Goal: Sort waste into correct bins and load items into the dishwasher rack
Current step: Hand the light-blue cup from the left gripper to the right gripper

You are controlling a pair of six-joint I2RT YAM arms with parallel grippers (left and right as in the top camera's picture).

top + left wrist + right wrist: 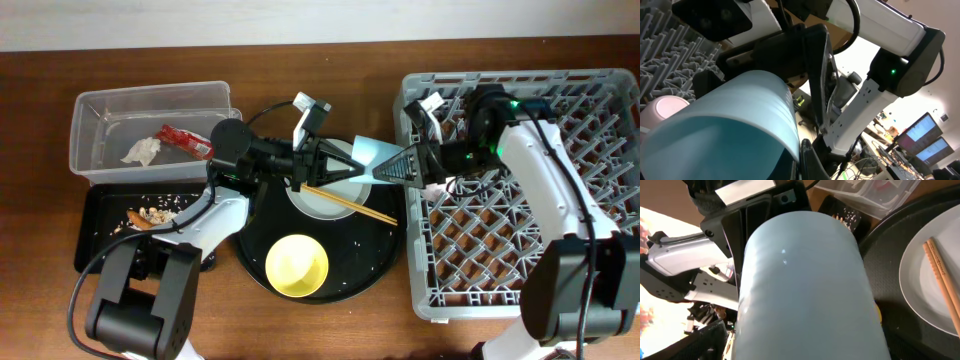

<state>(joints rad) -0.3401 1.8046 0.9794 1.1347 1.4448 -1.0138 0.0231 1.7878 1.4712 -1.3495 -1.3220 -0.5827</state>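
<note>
The light blue cup (368, 160) hangs on its side above the round tray, between my two arms. My left gripper (345, 168) is shut on its rim; one finger (812, 161) presses the rim's outside in the left wrist view. My right gripper (392, 168) reaches from the dishwasher rack (590, 130) side, its jaws set wide round the cup's body (805, 280), which fills the right wrist view. Wooden chopsticks (350, 203) lie across the pale plate (318, 205). The yellow bowl (297, 265) stands in front of them. A pink cup (662, 107) sits in the rack.
The round black tray (385, 250) carries the plate and bowl. At the left, the clear tub (100, 105) holds the red wrapper (185, 140) and white tissue (142, 151). The black rectangular tray (95, 245) holds food scraps (150, 215).
</note>
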